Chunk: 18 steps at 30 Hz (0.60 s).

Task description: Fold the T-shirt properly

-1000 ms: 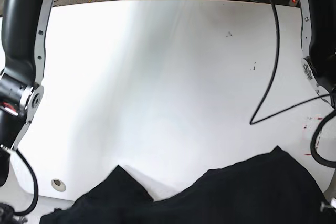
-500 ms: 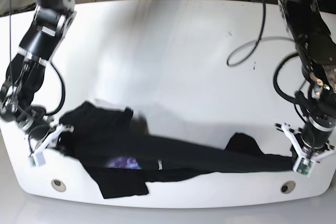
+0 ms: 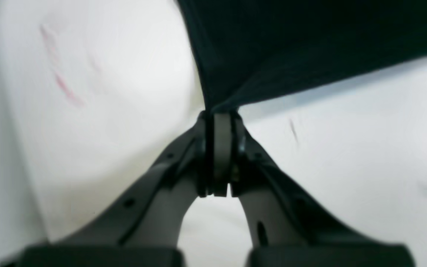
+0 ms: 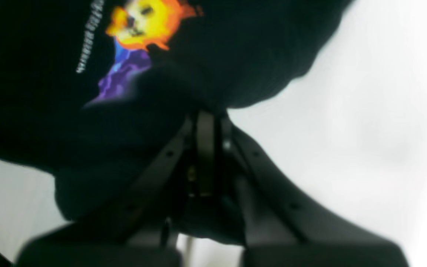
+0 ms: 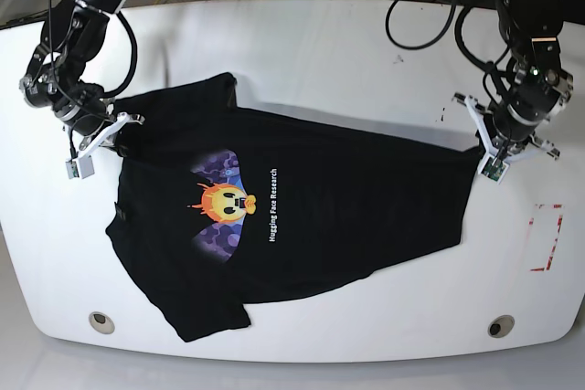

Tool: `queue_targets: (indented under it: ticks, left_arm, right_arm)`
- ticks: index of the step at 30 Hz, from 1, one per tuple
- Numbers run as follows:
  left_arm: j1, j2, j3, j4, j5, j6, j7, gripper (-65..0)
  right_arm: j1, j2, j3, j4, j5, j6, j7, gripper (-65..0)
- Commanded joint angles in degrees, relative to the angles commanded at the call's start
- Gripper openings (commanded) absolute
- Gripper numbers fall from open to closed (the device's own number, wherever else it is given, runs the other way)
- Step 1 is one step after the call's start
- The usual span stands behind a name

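**White table, one shirt, two grippers**

White table (image 5: 329, 52) carries one T-shirt (image 5: 347, 207), spread print-up. Left gripper (image 3: 219, 122): jaws pressed together, black cloth corner pinched at the tips, fabric fanning away beyond them. Right gripper (image 4: 206, 118): jaws clamped on bunched cloth, print just past the tips. Two round holes along the near edge.

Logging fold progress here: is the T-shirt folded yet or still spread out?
Spread, unfolded: the T-shirt lies flat, print up, on the table, both sleeves out, pinched by the left gripper and right gripper.
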<state>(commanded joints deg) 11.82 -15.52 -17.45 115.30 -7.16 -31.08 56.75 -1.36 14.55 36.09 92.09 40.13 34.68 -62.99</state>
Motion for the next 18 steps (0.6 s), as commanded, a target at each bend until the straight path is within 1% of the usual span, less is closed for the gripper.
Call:
queue_targets:
  ticks: [2,3,7,9,11,14,18]
  left_arm:
    - [3.7,0.4,-1.0,-0.3,0.2,0.0,-3.6,-65.0]
    - [5.0,0.5,-1.1,-0.4,0.2,0.1,-4.6,-65.0]
    - [9.8,1.0,-1.8,-0.8,0.0,0.3,-7.4,-65.0]
    - [10.9,2.3,-2.2,-0.8,0.1,0.3,-8.5,-65.0]
    - [12.0,3.6,-3.9,-0.4,0.1,0.2,-9.0,-65.0]
    - [10.9,4.9,-5.2,-0.4,0.1,0.2,-9.5,-65.0]
    - [4.7,5.3,-5.2,-0.4,0.1,0.3,-9.8,-65.0]
  right_arm:
    - [-1.1,-0.7,1.4,-0.1,0.0,0.00,0.0,-65.0]
    - [-1.7,-1.0,1.8,-0.1,0.0,0.00,0.0,-65.0]
    - [-3.4,-1.7,2.5,-0.1,0.0,0.00,0.0,-65.0]
    - [-4.0,-1.7,2.6,-0.1,0.0,0.00,0.0,-65.0]
    - [-4.0,-1.7,2.6,-0.1,0.0,0.00,-0.1,-65.0]
    - [-3.5,-1.7,2.3,0.2,0.0,0.00,-0.1,-65.0]
    - [0.6,-1.1,2.2,0.0,-0.2,0.00,-0.1,-65.0]
